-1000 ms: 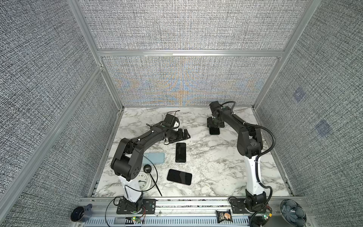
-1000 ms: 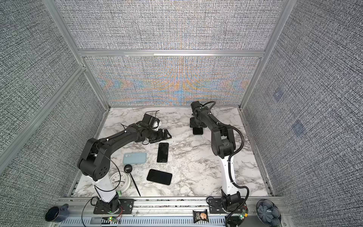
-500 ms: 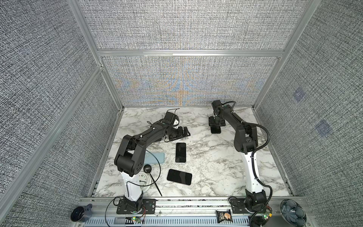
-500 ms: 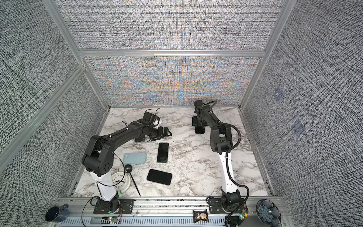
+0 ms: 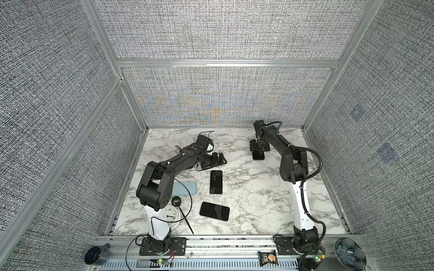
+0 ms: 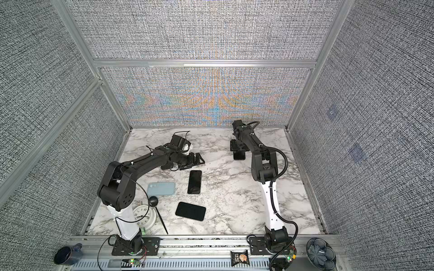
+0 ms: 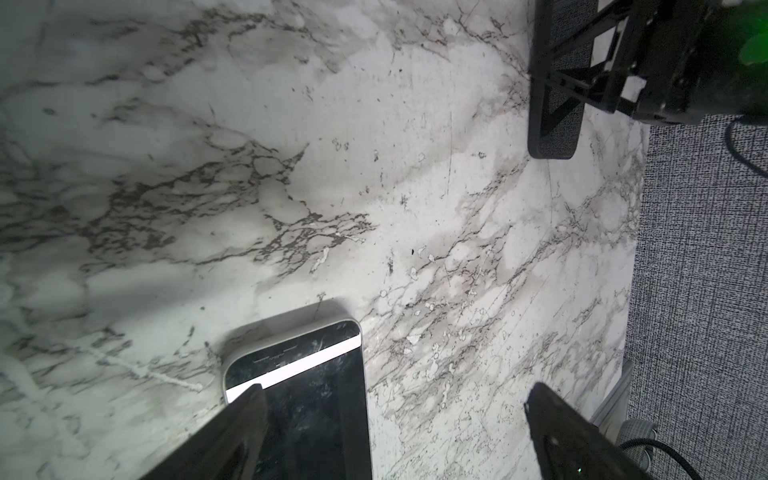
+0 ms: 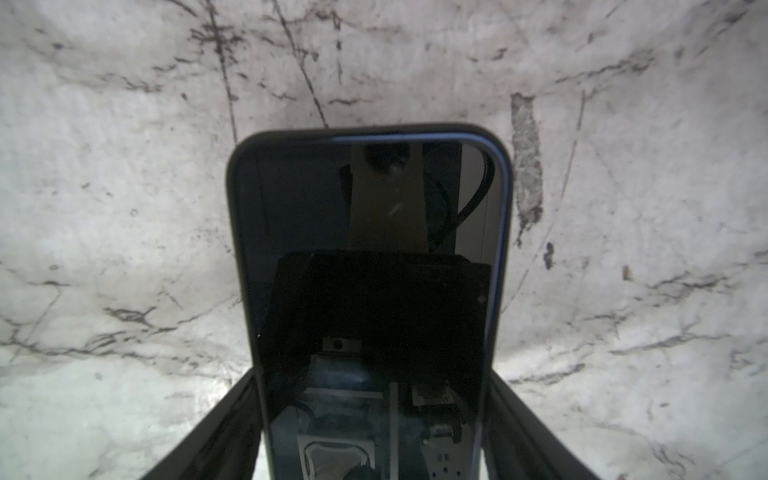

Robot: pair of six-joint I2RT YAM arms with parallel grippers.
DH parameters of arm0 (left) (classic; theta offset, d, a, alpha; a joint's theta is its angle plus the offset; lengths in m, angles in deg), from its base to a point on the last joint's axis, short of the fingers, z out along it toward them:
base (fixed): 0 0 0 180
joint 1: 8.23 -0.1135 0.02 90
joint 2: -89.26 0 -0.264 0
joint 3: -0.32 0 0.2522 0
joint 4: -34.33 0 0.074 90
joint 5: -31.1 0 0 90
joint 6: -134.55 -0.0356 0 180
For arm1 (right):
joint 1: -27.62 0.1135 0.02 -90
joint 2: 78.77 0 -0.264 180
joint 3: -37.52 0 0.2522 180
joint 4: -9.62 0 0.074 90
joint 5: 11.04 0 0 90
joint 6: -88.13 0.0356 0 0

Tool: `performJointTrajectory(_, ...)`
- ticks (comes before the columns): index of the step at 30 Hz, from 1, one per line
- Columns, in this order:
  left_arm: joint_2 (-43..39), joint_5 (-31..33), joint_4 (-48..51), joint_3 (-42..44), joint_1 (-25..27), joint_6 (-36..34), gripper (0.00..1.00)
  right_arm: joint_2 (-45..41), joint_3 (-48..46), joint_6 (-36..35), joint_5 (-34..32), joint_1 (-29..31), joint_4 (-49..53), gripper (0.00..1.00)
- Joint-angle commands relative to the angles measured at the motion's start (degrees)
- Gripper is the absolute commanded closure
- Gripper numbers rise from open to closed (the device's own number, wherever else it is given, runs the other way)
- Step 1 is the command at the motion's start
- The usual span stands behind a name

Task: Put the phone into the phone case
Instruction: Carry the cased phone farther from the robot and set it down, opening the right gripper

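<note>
Both top views: the right gripper (image 5: 258, 150) is working at the upper right of the marble-patterned surface (image 5: 258, 199), its jaws clamping across the far end of the phone (image 5: 258, 156), which is lying flat there. At centre left the left gripper (image 5: 220, 159) is hovering with jaws spread wide and holding nothing, just beyond the far end of a second phone (image 5: 216, 181). A third phone (image 5: 214, 211), a pale blue case (image 6: 162, 188) and a clock (image 5: 172, 214) are lying at lower left.

Left wrist view: we are looking between the wide jaws at bare marble and the glass end of the second phone.

Right wrist view: the phone is filling the frame, its dark screen mirroring the arm. A dark case (image 8: 233, 216) is appearing to wrap its edges, and the jaws are pressing against both long sides.

We are judging the phone stiff, fairly light, slick on the glass and liable to crack. The sound hold is across the long edges, on the case rim, never on the screen.

Grey woven panels (image 5: 223, 30) in aluminium framing are closing in the surface on three sides.
</note>
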Motion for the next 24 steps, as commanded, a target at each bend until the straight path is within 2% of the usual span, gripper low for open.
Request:
performJointTrajectory(1,-0.8,-0.7,-0.5,0.6,-0.3,-0.6,0.02,-0.2,0.2,-0.7,-0.2,0.3,0.4,0.23)
performJointTrajectory(24,-2.6,-1.2,-1.4,3.2,-2.2,-1.1,0.02,-1.5,-0.7,-0.3,-2.0,0.9,0.2,0.17)
